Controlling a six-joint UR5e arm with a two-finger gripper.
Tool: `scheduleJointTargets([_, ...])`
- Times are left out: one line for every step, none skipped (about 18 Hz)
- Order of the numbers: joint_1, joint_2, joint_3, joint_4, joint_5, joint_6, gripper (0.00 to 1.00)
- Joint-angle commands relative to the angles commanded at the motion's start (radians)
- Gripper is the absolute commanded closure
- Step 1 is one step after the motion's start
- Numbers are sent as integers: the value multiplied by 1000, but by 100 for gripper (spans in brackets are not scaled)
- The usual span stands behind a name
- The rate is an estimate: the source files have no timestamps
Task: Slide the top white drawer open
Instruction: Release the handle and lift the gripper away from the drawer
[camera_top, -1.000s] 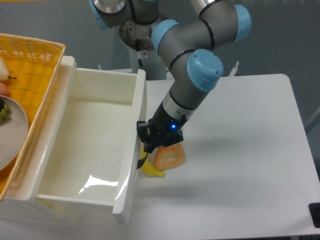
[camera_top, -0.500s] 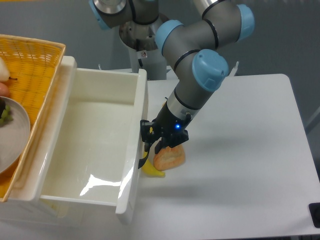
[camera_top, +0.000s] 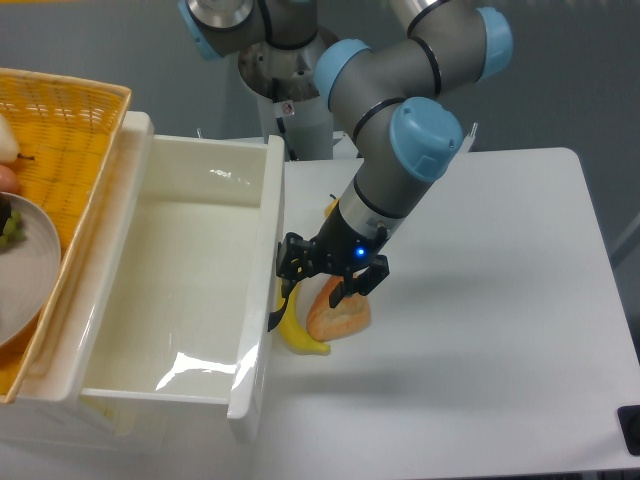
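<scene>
The top white drawer (camera_top: 262, 250) stands pulled far out of the cabinet, its glossy inside bare. Its curved black handle (camera_top: 276, 318) shows on the front panel, facing right. My gripper (camera_top: 318, 283) hangs just right of that front panel, slightly above the handle. Its black fingers (camera_top: 291, 262) look spread, with nothing between them. The handle appears free of the fingers.
A yellow banana (camera_top: 298, 338) and an orange-pink food piece (camera_top: 340, 315) lie on the white table just under the gripper, against the drawer front. A yellow wicker basket (camera_top: 70, 130) with a grey plate (camera_top: 25, 270) sits on the cabinet at left. A black object (camera_top: 630, 428) is at the table's right edge.
The gripper has let go of the handle, spread its fingers and shifted a little up and right. The drawer front has eased slightly left.
</scene>
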Motion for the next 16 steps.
scheduleJointTargets([6, 0, 0, 2, 0, 2, 24])
scheduleJointTargets([12, 0, 0, 2, 0, 6, 21])
scheduleJointTargets([23, 0, 0, 2, 2, 24, 16])
scheduleJointTargets([37, 2, 0, 2, 2, 44, 11])
scheduleJointTargets([49, 2, 0, 2, 3, 57, 6])
scheduleJointTargets([64, 2, 6, 2, 3, 60, 3])
scheduleJointTargets([78, 2, 12, 2, 3, 63, 1])
scheduleJointTargets([94, 2, 17, 3, 3, 64, 0])
scheduleJointTargets([106, 0, 21, 6, 6, 66, 0])
scheduleJointTargets([117, 0, 21, 12, 9, 71, 0])
scheduleJointTargets([124, 0, 21, 17, 11, 86, 0])
scheduleJointTargets([130, -5, 21, 20, 24, 97, 0])
scheduleJointTargets([130, -11, 23, 21, 66, 110, 0])
scheduleJointTargets([132, -18, 26, 20, 122, 132, 0])
scheduleJointTargets([132, -31, 29, 18, 170, 152, 0])
scheduleJointTargets([132, -44, 31, 32, 199, 169, 0])
